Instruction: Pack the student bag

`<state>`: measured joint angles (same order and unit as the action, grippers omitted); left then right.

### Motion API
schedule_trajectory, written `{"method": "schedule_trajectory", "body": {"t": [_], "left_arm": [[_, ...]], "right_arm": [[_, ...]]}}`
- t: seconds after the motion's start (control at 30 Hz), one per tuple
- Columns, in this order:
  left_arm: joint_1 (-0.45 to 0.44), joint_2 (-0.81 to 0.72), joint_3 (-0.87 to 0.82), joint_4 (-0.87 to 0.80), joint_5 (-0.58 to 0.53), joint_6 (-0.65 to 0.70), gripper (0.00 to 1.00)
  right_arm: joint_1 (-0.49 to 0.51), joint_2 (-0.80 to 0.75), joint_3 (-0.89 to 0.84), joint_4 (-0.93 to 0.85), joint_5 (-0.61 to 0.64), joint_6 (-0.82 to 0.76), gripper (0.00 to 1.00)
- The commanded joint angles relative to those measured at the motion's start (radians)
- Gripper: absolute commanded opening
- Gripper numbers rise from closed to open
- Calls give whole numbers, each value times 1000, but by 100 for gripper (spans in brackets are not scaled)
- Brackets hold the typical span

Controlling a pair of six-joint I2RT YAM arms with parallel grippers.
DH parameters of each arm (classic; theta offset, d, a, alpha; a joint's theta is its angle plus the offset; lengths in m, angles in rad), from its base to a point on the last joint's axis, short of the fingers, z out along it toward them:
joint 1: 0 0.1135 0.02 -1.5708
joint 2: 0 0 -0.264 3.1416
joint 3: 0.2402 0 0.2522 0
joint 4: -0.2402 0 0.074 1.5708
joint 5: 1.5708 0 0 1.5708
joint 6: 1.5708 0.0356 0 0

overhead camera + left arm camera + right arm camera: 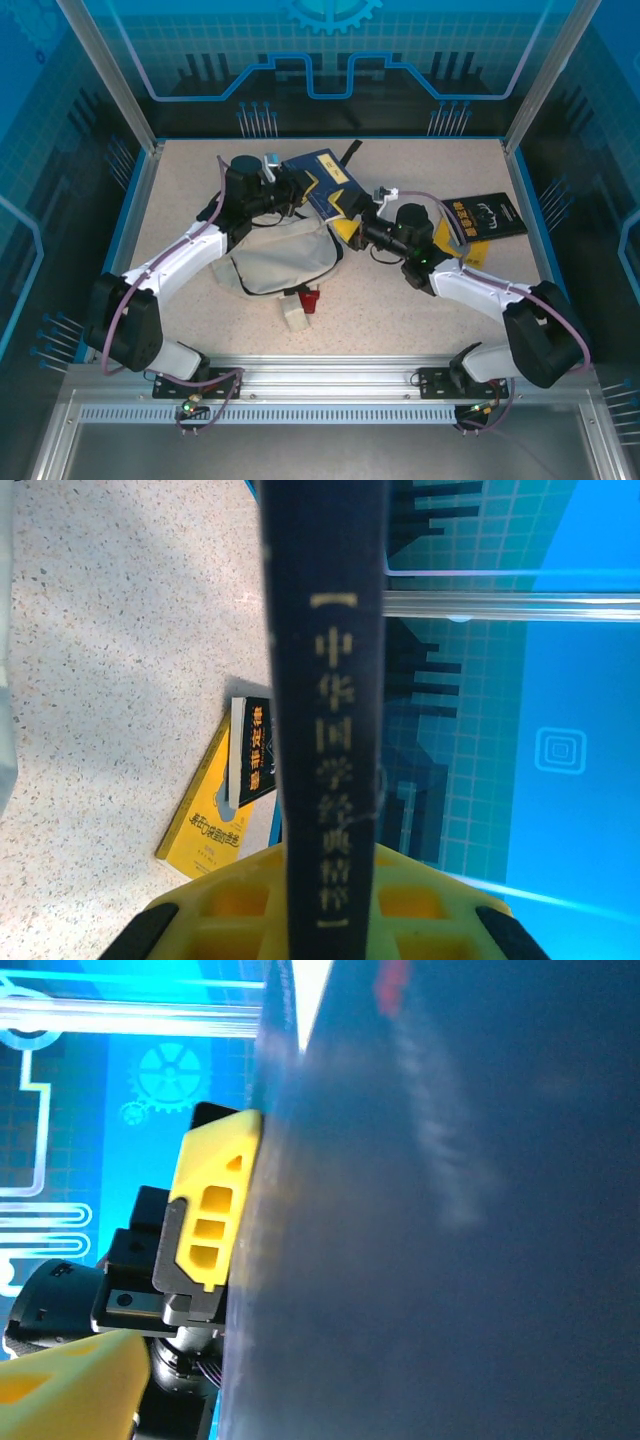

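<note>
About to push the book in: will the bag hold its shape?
Probably not: the bag lies slumped and creased, so it looks floppy. It may slide on the smooth table. The book, pinched in the left gripper, looks stiff.

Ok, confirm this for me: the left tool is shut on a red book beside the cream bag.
Not red. The left wrist view shows the left tool shut on a dark blue book with gold lettering down its spine. The rest stands: the top view shows it beside the cream bag.
</note>
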<state>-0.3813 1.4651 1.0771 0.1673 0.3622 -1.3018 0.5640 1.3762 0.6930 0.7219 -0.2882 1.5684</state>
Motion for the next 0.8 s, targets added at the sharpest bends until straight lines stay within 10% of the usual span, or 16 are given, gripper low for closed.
{"method": "schedule_trajectory", "body": {"t": [0.0,0.3,0.53,0.77], "left_arm": [[1,-48,-12,67,-6,-13,7],[11,-96,-59,-54,-13,87,26],[37,-138,-89,-326,-11,333,72],[16,-90,28,-699,-45,758,82]], "right_arm": [[8,6,14,105,45,32,83],[7,-161,-2,-167,187,-146,23],[-14,-315,54,-527,264,-356,11],[-73,-406,130,-900,317,-523,10]]}}
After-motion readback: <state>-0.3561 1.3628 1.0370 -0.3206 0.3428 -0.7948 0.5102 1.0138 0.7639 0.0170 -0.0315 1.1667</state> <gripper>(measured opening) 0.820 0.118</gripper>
